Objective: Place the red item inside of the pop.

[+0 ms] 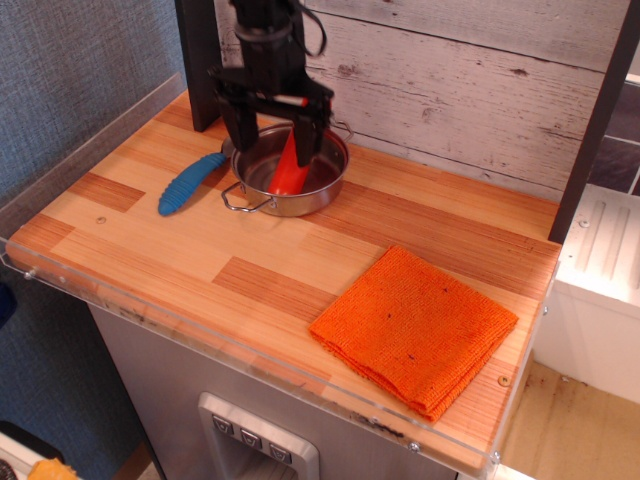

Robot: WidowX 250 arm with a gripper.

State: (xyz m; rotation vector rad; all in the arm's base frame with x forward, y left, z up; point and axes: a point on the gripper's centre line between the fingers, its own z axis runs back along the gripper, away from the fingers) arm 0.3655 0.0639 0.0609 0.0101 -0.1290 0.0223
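Sausage (289, 170) stands tilted inside the pot (322, 187), right below my gripper (274, 140). My fingers are spread apart, one on each side of it. A blue toy (189, 184) lies to my left.

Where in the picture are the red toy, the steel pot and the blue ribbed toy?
red toy (289, 172), the camera view, on its lower half inside the pot.
steel pot (312, 198), the camera view, on its front outer wall.
blue ribbed toy (188, 185), the camera view, on its middle.
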